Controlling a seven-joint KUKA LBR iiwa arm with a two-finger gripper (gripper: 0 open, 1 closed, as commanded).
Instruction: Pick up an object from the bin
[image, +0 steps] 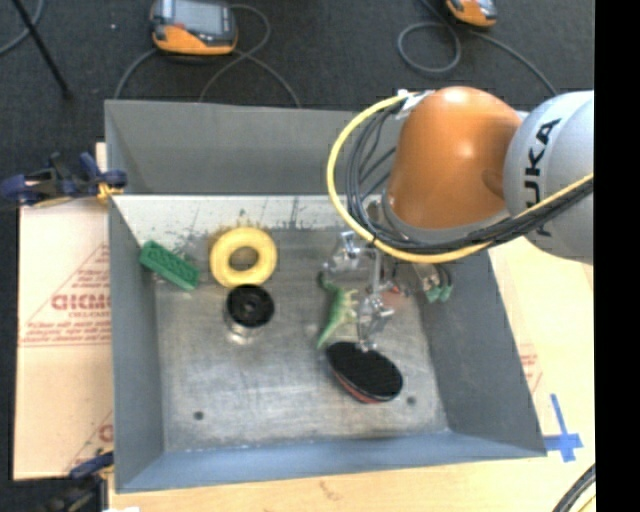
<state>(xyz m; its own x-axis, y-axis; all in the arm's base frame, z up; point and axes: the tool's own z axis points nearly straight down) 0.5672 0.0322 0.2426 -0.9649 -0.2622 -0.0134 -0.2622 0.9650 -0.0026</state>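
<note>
The gripper (362, 302) hangs low in the right half of the grey metal bin (290, 400), pointed straight down, probably because the things there lie flat on the floor. Just below it lies a black oval disc with a reddish rim (368, 374), and a green toy lizard (334, 318) leans at its left side, touching or just beside it. Either could be the pick. The orange wrist cover (450, 150) and cables hide much of it, so I cannot tell whether the gripper is spread or pinching. Well apart to the left lie a yellow ring (243, 257), a black round cap (248, 304) and a green ridged block (166, 265) — a small green piece (437, 290) shows partly beneath the cover
</note>
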